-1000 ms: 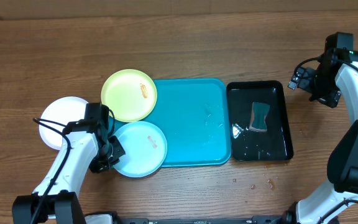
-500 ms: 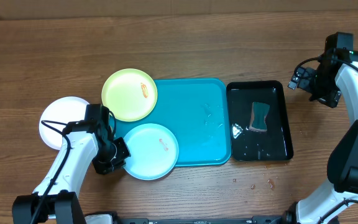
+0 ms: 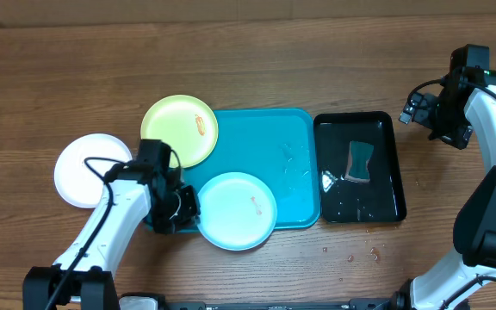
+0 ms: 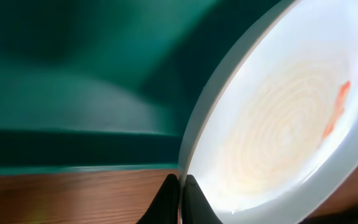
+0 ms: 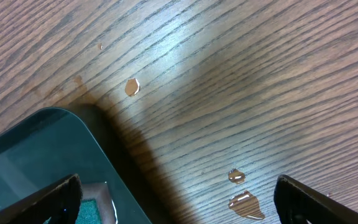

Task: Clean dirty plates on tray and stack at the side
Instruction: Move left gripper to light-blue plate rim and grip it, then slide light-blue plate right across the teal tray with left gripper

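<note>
The light blue plate point(image 3: 236, 210) with a small orange-red smear lies at the front of the turquoise tray point(image 3: 269, 142), overhanging its front edge. My left gripper point(image 3: 188, 209) is shut on this plate's left rim; the left wrist view shows the plate point(image 4: 278, 124) close up with my fingers point(image 4: 180, 196) pinching its edge. The lime green plate point(image 3: 179, 130), also smeared, overlaps the tray's back left corner. The white plate point(image 3: 84, 169) lies on the table to the left. My right gripper point(image 3: 424, 108) is open and empty, off to the far right above bare table point(image 5: 179, 199).
A glossy black tray point(image 3: 360, 168) holding a teal sponge point(image 3: 360, 161) and some water stands right of the turquoise tray; its corner shows in the right wrist view point(image 5: 36, 162). Water drops point(image 3: 360, 255) lie on the wooden table in front of it.
My left gripper has dragged the light blue plate to the right along the tray's front edge. The right arm has not moved.
</note>
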Tool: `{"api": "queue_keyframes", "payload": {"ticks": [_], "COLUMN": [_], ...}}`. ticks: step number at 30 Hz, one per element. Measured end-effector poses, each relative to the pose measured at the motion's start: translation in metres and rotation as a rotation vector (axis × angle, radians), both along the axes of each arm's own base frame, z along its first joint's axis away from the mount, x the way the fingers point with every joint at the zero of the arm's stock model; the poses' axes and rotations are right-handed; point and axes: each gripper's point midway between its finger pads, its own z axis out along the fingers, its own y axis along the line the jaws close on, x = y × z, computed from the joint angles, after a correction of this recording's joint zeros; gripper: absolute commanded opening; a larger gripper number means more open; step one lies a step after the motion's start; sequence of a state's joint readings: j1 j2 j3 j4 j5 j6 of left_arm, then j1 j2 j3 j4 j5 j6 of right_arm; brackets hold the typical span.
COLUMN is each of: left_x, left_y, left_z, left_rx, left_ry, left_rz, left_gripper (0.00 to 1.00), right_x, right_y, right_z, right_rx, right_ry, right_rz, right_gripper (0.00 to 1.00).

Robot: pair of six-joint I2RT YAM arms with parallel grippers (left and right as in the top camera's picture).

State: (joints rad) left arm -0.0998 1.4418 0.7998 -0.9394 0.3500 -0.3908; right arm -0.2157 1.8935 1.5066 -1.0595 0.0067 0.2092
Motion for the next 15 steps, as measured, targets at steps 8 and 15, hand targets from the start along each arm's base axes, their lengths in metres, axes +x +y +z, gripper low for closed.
{"api": "queue_keyframes", "payload": {"ticks": [8, 15], "left_x": [0.041, 0.070], "left_y": [-0.034, -0.057], "left_z": [0.022, 0.029], "left_rx": [-0.043, -0.035], "left_ry": [-0.165, -0.293], "left_rz": [-0.041, -0.001], "left_gripper": [0.04, 0.04], "right_x": [0.000, 0.000], "right_y": [0.000, 0.000], "right_z": [0.000, 0.000], "right_rx": [0.000, 0.000], "right_ry": [0.000, 0.000], "right_rz": [0.000, 0.000], "right_gripper": [1.00, 1.00]}}
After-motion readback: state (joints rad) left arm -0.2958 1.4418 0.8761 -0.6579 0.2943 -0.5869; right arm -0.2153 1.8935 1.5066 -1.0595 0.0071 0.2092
